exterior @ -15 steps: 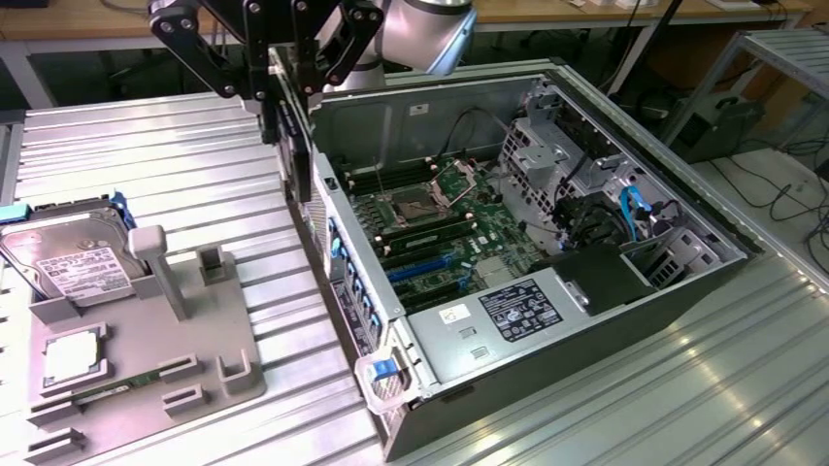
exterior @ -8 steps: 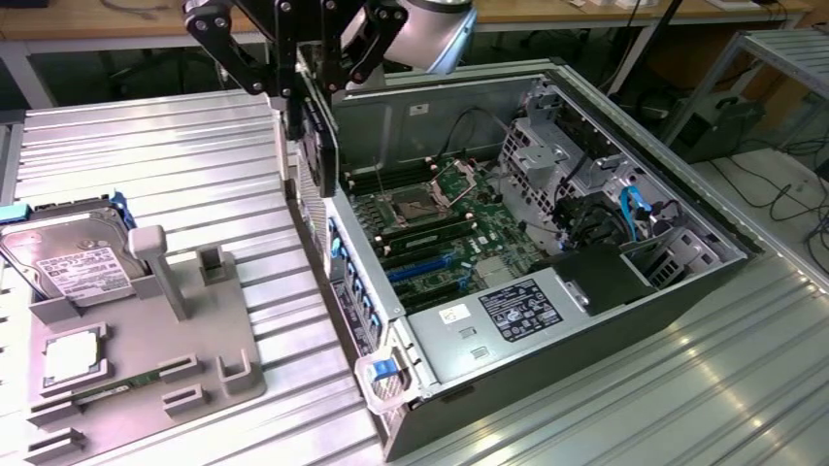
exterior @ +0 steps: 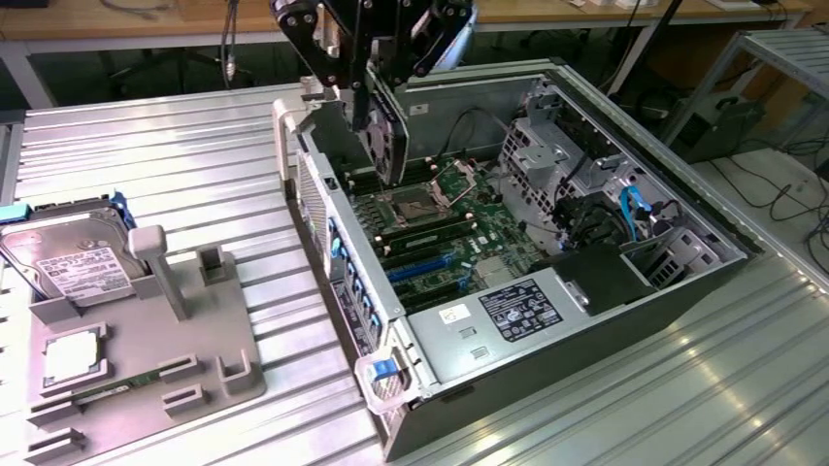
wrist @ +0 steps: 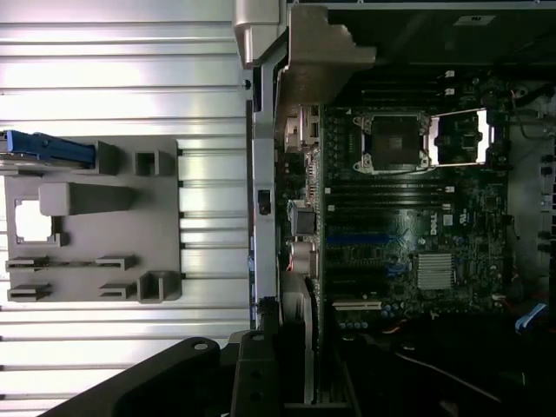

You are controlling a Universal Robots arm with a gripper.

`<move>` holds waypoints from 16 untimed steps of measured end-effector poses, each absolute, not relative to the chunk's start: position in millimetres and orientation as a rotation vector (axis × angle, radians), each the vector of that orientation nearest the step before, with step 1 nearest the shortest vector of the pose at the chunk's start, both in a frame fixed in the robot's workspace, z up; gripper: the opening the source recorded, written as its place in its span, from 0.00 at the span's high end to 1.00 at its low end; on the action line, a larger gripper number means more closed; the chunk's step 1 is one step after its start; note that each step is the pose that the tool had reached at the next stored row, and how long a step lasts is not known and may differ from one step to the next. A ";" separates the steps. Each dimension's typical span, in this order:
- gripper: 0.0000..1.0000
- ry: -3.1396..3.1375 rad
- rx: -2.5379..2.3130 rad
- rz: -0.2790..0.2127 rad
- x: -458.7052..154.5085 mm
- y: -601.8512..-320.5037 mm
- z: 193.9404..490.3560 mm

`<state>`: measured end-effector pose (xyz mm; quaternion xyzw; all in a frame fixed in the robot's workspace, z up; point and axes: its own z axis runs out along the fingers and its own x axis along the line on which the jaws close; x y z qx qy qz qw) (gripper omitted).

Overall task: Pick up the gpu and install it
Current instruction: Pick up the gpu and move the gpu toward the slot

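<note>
Pincer (exterior: 379, 78) hangs over the open computer case (exterior: 324, 209), pinching the gpu (exterior: 386, 141) by its top edge. The gpu is upright and edge-on, dark and slim, above the motherboard (exterior: 441, 233) near the CPU socket (exterior: 421, 206), not seated in a slot. A gray fixture tray (exterior: 208, 340) with a hard drive (exterior: 72, 262) sits on the ribbed metal surface (exterior: 169, 146), at the exterior view's left.

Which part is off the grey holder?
The gpu, held edge-on by the gripper over the case; hard drive and memory stick sit on the holder.
</note>
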<state>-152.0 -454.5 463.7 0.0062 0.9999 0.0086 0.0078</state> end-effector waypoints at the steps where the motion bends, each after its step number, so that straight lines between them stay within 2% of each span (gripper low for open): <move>1: 0.72 3.126 0.019 0.027 -140.2 -454.4 463.6; 16: 0.72 3.126 0.019 0.026 -95.6 -454.4 462.9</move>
